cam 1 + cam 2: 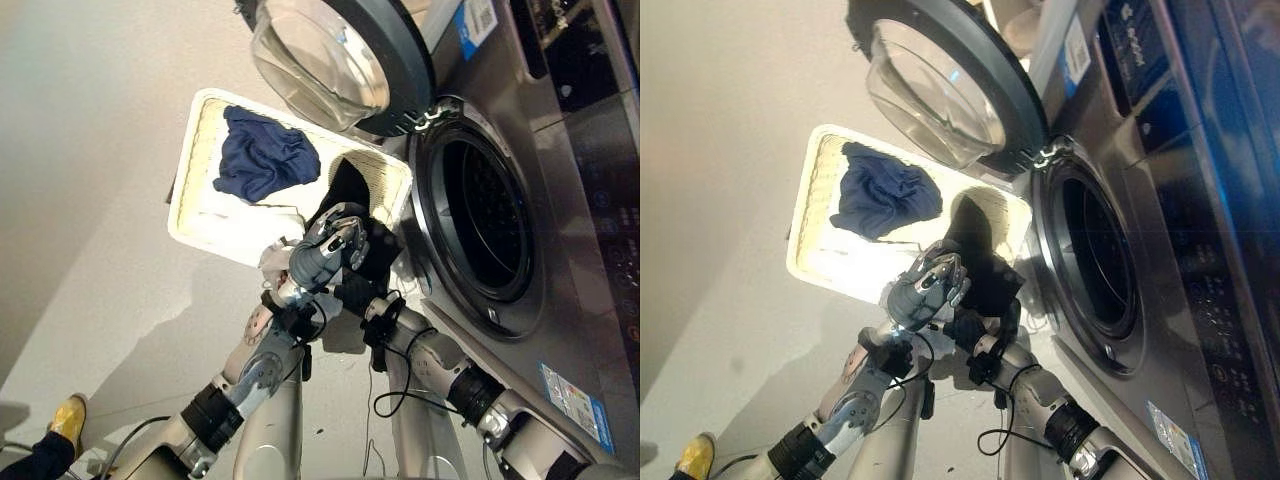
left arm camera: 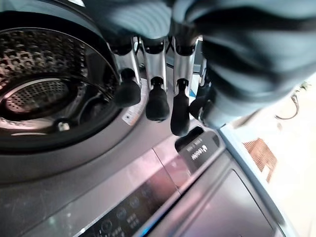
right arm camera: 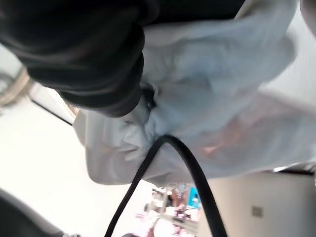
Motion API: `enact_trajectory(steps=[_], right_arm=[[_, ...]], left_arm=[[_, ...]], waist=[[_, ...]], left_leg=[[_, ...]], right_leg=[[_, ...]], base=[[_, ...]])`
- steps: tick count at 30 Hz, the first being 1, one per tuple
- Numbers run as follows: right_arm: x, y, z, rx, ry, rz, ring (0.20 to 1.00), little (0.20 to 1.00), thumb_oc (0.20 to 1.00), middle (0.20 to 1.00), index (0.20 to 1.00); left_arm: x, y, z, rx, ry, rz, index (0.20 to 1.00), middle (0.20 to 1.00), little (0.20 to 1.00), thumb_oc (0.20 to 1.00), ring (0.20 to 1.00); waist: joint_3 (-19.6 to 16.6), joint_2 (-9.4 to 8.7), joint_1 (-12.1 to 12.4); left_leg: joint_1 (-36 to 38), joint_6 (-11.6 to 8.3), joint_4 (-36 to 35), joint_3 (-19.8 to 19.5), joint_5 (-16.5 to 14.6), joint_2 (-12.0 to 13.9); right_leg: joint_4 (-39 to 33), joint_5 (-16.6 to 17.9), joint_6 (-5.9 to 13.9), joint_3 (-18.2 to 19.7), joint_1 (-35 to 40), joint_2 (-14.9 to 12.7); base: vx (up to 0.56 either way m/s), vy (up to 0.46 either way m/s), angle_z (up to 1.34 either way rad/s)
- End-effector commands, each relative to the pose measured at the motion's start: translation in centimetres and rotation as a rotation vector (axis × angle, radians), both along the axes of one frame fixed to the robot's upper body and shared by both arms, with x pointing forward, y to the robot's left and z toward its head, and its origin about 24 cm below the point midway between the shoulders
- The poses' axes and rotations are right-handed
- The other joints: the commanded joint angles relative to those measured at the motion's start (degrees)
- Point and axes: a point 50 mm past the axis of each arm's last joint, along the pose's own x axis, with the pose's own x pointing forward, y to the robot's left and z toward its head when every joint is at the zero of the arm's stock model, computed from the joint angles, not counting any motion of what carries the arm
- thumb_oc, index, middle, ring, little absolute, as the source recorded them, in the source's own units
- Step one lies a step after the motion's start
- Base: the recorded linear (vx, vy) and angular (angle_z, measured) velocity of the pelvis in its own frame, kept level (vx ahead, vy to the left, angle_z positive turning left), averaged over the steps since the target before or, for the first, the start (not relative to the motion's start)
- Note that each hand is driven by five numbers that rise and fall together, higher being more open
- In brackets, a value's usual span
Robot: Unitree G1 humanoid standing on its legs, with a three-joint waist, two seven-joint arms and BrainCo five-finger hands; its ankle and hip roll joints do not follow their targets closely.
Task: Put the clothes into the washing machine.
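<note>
Beside the washing machine (image 1: 560, 200), with its door (image 1: 340, 60) swung open, a white basket (image 1: 200, 200) sits on the floor holding a dark blue garment (image 1: 262, 158). Left hand (image 1: 325, 250) hovers between basket and drum opening (image 1: 480, 215), fingers (image 2: 157, 101) curled nearly closed, holding nothing. Right hand (image 1: 355, 290) sits just beside it, under the dark cover; a pale cloth (image 3: 197, 108) lies bunched against it, but whether the fingers grip it cannot be told
</note>
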Motion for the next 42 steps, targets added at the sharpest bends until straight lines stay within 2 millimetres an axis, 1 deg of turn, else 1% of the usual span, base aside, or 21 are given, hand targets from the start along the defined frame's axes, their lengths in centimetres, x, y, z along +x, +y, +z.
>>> enact_trajectory(steps=[1, 4, 7, 11, 13, 14, 15, 16, 17, 18, 21, 22, 24, 26, 27, 30, 33, 37, 40, 41, 42], right_arm=[[-0.5, 2.6, 3.4, 0.233, -0.039, 0.042, 0.2, 0.2, 0.2, 0.2, 0.2], [0.1, 2.3, 3.6, 0.287, -0.012, -0.02, 0.2, 0.2, 0.2, 0.2, 0.2], [0.6, 1.8, 3.5, 0.314, -0.018, -0.083, 0.2, 0.2, 0.2, 0.2, 0.2], [0.7, 1.5, 3.6, 0.347, -0.019, -0.118, 0.2, 0.2, 0.2, 0.2, 0.2], [0.6, 1.5, 3.6, 0.374, 0.002, -0.138, 0.2, 0.2, 0.2, 0.2, 0.2], [0.6, 1.5, 3.6, 0.376, 0.004, -0.14, 0.2, 0.2, 0.2, 0.2, 0.2], [0.5, 1.5, 3.5, 0.378, 0.01, -0.141, 0.2, 0.2, 0.2, 0.2, 0.2], [0.5, 1.5, 3.5, 0.377, 0.012, -0.141, 0.2, 0.2, 0.2, 0.2, 0.2], [0.4, 1.4, 3.3, 0.371, 0.011, -0.14, 0.2, 0.2, 0.2, 0.2, 0.2], [0.2, 1.3, 3.1, 0.369, 0.012, -0.144, 0.2, 0.2, 0.2, 0.2, 0.2], [0.2, 1.0, 2.9, 0.345, -0.016, -0.159, 0.2, 0.2, 0.2, 0.2, 0.2], [0.3, 0.6, 2.9, 0.339, -0.031, -0.175, 0.2, 0.2, 0.2, 0.2, 0.2], [0.5, 0.1, 2.9, 0.331, -0.048, -0.197, 0.2, 0.2, 0.2, 0.2, 0.2], [0.5, 0.1, 2.9, 0.331, -0.048, -0.197, 0.2, 0.2, 0.2, 0.2, 0.2], [0.7, -0.9, 3.2, 0.267, -0.139, -0.22, 0.2, 0.2, 0.2, 0.2, 0.2], [1.0, -2.2, 4.2, 0.218, -0.258, -0.248, 0.2, 0.2, 0.2, 0.2, 0.2], [1.5, -3.4, 5.0, 0.246, -0.289, -0.307, 0.2, 0.2, 0.2, 0.2, 0.2], [2.5, -5.5, 6.4, 0.328, -0.319, -0.404, 0.2, 0.2, 0.2, 0.2, 0.2], [2.9, -6.5, 7.3, 0.354, -0.348, -0.426, 0.2, 0.2, 0.2, 0.2, 0.2], [3.0, -6.8, 7.9, 0.35, -0.376, -0.425, 0.2, 0.2, 0.2, 0.2, 0.2], [3.0, -6.8, 8.0, 0.346, -0.385, -0.421, 0.2, 0.2, 0.2, 0.2, 0.2]], left_arm=[[-0.8, -0.6, 0.9, -0.04, -0.065, 0.03, 0.2, 0.2, 0.2, 0.2, 0.2], [-0.4, -0.2, 0.8, -0.073, -0.035, 0.087, 0.2, 0.2, 0.2, 0.2, 0.2], [0.0, 0.6, 0.8, -0.111, -0.029, 0.188, 0.2, 0.2, 0.2, 0.2, 0.2], [0.1, 1.4, 1.0, -0.133, -0.036, 0.281, 0.2, 0.2, 0.2, 0.2, 0.2], [0.1, 2.1, 1.4, -0.152, -0.05, 0.382, 0.2, 0.2, 0.2, 0.2, 0.2], [0.1, 2.2, 1.5, -0.155, -0.052, 0.399, 0.2, 0.2, 0.2, 0.2, 0.2], [0.0, 2.9, 1.7, -0.176, -0.058, 0.475, 0.2, 0.2, 0.2, 0.2, 0.2], [0.0, 3.0, 1.7, -0.177, -0.056, 0.494, 0.438, 0.438, 0.438, 0.438, 0.438], [-0.1, 3.5, 1.8, -0.18, -0.057, 0.578, 0.893, 0.893, 0.893, 0.893, 0.893], [-0.2, 4.1, 2.0, -0.172, -0.058, 0.688, 1.0, 1.0, 1.0, 1.0, 1.0], [-0.7, 5.0, 2.3, -0.09, -0.122, 1.009, 1.0, 1.0, 1.0, 1.0, 1.0], [-0.6, 5.8, 2.4, -0.026, -0.144, 1.17, 1.0, 1.0, 1.0, 1.0, 1.0], [-0.1, 7.3, 2.3, 0.044, -0.149, 1.344, 1.0, 1.0, 1.0, 1.0, 1.0], [-0.1, 7.3, 2.3, 0.044, -0.149, 1.344, 1.0, 1.0, 1.0, 1.0, 1.0], [0.4, 9.4, 2.1, 0.116, -0.113, 1.449, 1.0, 1.0, 1.0, 1.0, 1.0], [0.7, 10.9, 1.4, 0.179, -0.063, 1.506, 1.0, 1.0, 1.0, 1.0, 1.0], [1.2, 11.9, 0.3, 0.249, -0.003, 1.539, 1.0, 1.0, 1.0, 1.0, 1.0], [1.8, 12.9, -1.8, 0.467, 0.04, 1.61, 1.0, 1.0, 1.0, 1.0, 1.0], [2.2, 13.2, -3.5, 0.621, 0.066, 1.571, 1.0, 1.0, 1.0, 1.0, 1.0], [2.4, 13.1, -4.2, 0.709, 0.062, 1.511, 1.0, 1.0, 1.0, 1.0, 1.0], [2.5, 13.1, -4.3, 0.722, 0.056, 1.496, 1.0, 1.0, 1.0, 1.0, 1.0]], waist=[[-1.1, 2.2, -1.9], [-1.1, 2.43, -2.0], [-1.1, 2.78, -2.1], [-1.1, 3.02, -2.0], [-1.1, 3.1, -2.0], [-1.1, 3.09, -2.0], [-1.1, 3.12, -1.9], [-1.1, 3.12, -1.9], [-1.1, 3.08, -1.8], [-1.1, 3.08, -1.7], [-1.1, 3.09, -1.3], [-1.1, 3.17, -1.0], [-1.1, 3.23, -0.6], [-1.1, 3.23, -0.6], [-1.1, 3.41, -0.3], [-1.1, 3.52, -0.4], [-1.1, 3.47, -0.5], [-1.1, 3.49, -0.6], [-1.1, 3.4, -1.1], [-1.1, 3.37, -1.3], [-1.1, 3.36, -1.4]], left_leg=[[-2.0, 1.9, -0.7, 0.0, 2.7, -3.3], [-2.2, 1.93, -0.2, 0.1, 2.7, -3.4], [-2.5, 1.91, 0.2, 0.0, 2.7, -3.4], [-2.8, 1.93, 0.4, -0.2, 2.9, -3.4], [-2.9, 1.96, 0.2, -0.3, 3.1, -3.5], [-2.9, 1.98, 0.2, -0.3, 3.2, -3.5], [-3.0, 1.97, 0.0, -0.4, 3.2, -3.4], [-3.0, 1.98, 0.0, -0.4, 3.2, -3.4], [-3.0, 1.98, 0.0, -0.5, 3.2, -3.4], [-2.9, 2.04, 0.1, -0.7, 3.2, -3.5], [-3.0, 2.13, 0.2, -1.0, 3.2, -3.6], [-3.0, 2.05, 0.4, -1.5, 3.2, -3.7], [-3.0, 1.97, 0.9, -2.1, 3.0, -4.0], [-3.0, 1.97, 0.9, -2.1, 3.0, -4.0], [-3.1, 1.82, 1.9, -2.7, 2.7, -4.2], [-3.2, 1.68, 3.0, -2.6, 2.3, -4.2], [-3.3, 1.69, 3.8, -2.6, 2.1, -4.3], [-3.3, 1.82, 3.8, -1.9, 1.9, -4.1], [-3.0, 1.82, 3.7, -1.3, 1.7, -3.9], [-2.8, 1.78, 3.5, -1.0, 1.7, -3.8], [-2.8, 1.77, 3.5, -0.8, 1.7, -3.7]], right_leg=[[-2.5, 2.9, 2.95, -4.2, 2.4, 0.0], [-2.2, 2.9, 2.8, -4.1, 2.2, 0.0], [-1.8, 2.7, 2.56, -3.9, 2.0, 0.0], [-1.8, 2.7, 2.38, -3.8, 1.9, 0.0], [-1.9, 2.9, 2.22, -3.8, 1.8, 0.1], [-1.9, 2.9, 2.2, -3.8, 1.8, 0.1], [-1.9, 2.7, 2.11, -3.8, 1.7, 0.1], [-1.9, 2.7, 2.09, -3.8, 1.7, 0.2], [-1.9, 2.6, 2.04, -3.8, 1.7, 0.2], [-1.7, 2.5, 1.91, -3.7, 1.8, 0.4], [-1.5, 2.1, 1.63, -3.7, 1.9, 0.6], [-1.4, 1.9, 1.57, -3.8, 2.0, 0.6], [-1.0, 1.6, 1.53, -3.8, 2.1, 0.5], [-1.0, 1.6, 1.53, -3.8, 2.1, 0.5], [-0.5, 1.2, 1.42, -3.8, 2.2, 0.4], [0.4, 0.6, 1.41, -3.5, 2.2, 0.4], [1.3, 0.3, 1.5, -3.3, 2.0, 0.6], [1.9, 0.0, 1.76, -3.0, 1.9, 1.0], [1.8, 0.2, 1.99, -2.5, 1.8, 1.2], [1.7, 0.3, 2.11, -2.3, 1.9, 1.2], [1.7, 0.4, 2.15, -2.2, 1.8, 1.3]], base=[[0.01, 0.022, -0.12], [0.01, 0.017, -0.07], [0.01, 0.012, -0.06], [0.01, 0.001, -0.02], [0.0, 0.0, 0.0], [0.0, 0.0, 0.0], [0.0, 0.0, 0.0], [0.0, 0.0, 0.0], [0.0, 0.0, 0.0], [0.02, -0.038, -0.01], [0.01, -0.041, -0.01], [0.01, -0.047, 0.0], [0.01, -0.027, 0.01], [0.01, -0.001, 0.02], [0.02, 0.0, 0.04], [0.02, -0.003, 0.03], [0.02, -0.023, 0.1], [0.0, -0.008, 0.04], [0.0, 0.014, 0.0], [0.01, 0.043, -0.01], [0.01, 0.074, -0.02]])
